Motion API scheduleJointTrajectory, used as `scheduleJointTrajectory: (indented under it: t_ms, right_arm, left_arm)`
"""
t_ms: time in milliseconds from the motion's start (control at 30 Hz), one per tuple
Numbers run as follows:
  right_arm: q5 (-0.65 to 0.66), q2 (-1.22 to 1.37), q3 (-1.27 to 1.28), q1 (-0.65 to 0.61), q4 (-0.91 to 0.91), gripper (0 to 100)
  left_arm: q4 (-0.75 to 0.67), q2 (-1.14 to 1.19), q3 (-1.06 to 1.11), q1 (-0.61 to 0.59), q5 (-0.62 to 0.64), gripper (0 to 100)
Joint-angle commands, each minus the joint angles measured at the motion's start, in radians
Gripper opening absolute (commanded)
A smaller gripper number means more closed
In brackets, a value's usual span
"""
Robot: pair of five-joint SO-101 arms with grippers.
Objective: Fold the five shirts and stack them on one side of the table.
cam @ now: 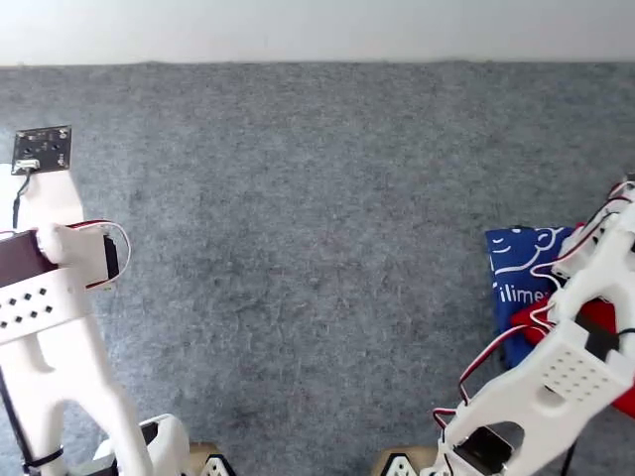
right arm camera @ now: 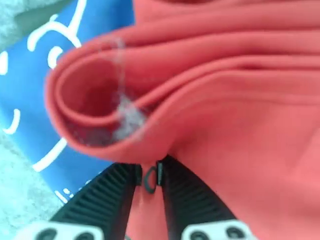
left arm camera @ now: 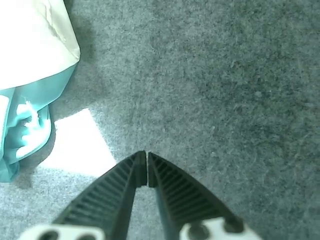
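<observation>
A folded red shirt (right arm camera: pixel 240 100) lies on top of a blue shirt (right arm camera: pixel 30 100) with white print. My right gripper (right arm camera: pixel 150 175) is shut on a fold of the red cloth at its edge. In the high view the right arm (cam: pixel 566 377) covers most of the red shirt (cam: pixel 526 325), and the blue shirt (cam: pixel 516 263) sticks out beside it at the table's right edge. My left gripper (left arm camera: pixel 147 167) is shut and holds nothing, hanging over bare grey carpet. A cream shirt (left arm camera: pixel 30 40) rests on a teal shirt (left arm camera: pixel 27 120) close by.
Grey carpet (cam: pixel 298 248) covers the table, and a pale wall runs along the far edge. The left arm (cam: pixel 50 297) stands at the left edge. A bright patch of light (left arm camera: pixel 80 145) falls on the carpet by the teal shirt.
</observation>
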Motion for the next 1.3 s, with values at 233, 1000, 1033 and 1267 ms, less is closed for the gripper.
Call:
scheduleJointTrajectory:
  t_ms: [233,1000,1033,1267]
  right_arm:
    - [0.072,-0.242,-0.032,0.008,0.087,1.4]
    - [0.072,-0.159,-0.031,-0.191,0.119,11.0]
    - [0.072,-0.16,-0.031,-0.182,0.124,16.5]
    - [0.072,-0.259,-0.032,-0.105,0.159,26.5]
  left_arm:
    - [-0.002,-0.014,-0.004,0.005,-0.006,2]
    - [-0.002,-0.014,-0.004,0.006,-0.006,2]
    - [-0.002,-0.014,-0.004,0.006,-0.006,2]
    - [-0.002,-0.014,-0.004,0.006,-0.006,2]
